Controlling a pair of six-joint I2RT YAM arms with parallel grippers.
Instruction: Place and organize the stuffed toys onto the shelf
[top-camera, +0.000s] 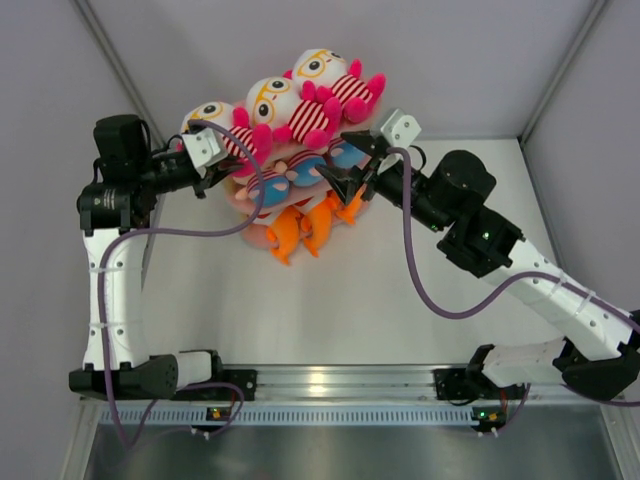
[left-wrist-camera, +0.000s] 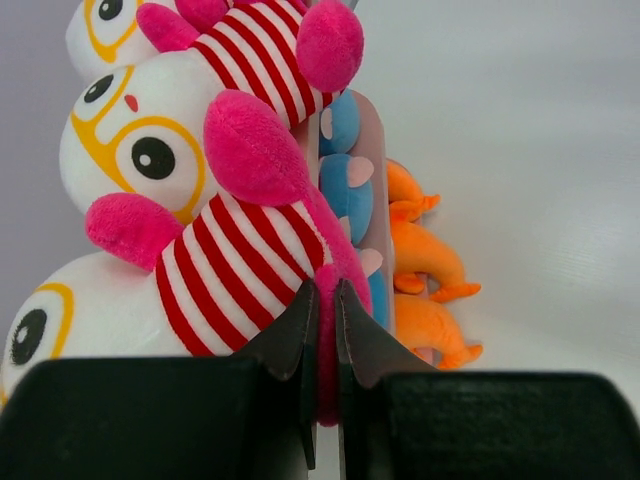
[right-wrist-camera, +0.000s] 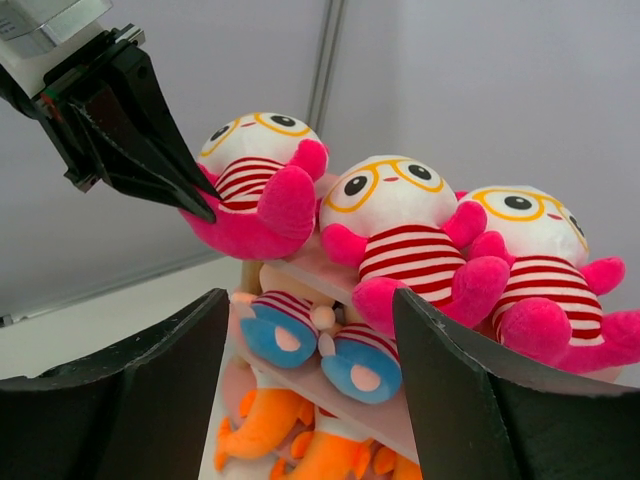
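Step in hand, judged: final tidying on the shelf (left-wrist-camera: 372, 170); every toy in view already sits on it.
Top tier: 3 white-headed toys (right-wrist-camera: 400, 215) in a row.
Middle tier: boys in blue shorts (right-wrist-camera: 275, 335).
Bottom tier: orange fish toys (right-wrist-camera: 260, 425).
Left pincer (left-wrist-camera: 325, 290): clenched on the pink lower edge of the top tier's left-end toy (right-wrist-camera: 255, 180).
Right pincer (right-wrist-camera: 308, 295): released, holding nothing, facing the middle tier.
Next, judged: let go gently without tipping that toy off the tier.

No legible txt, labels or nos. anywhere.
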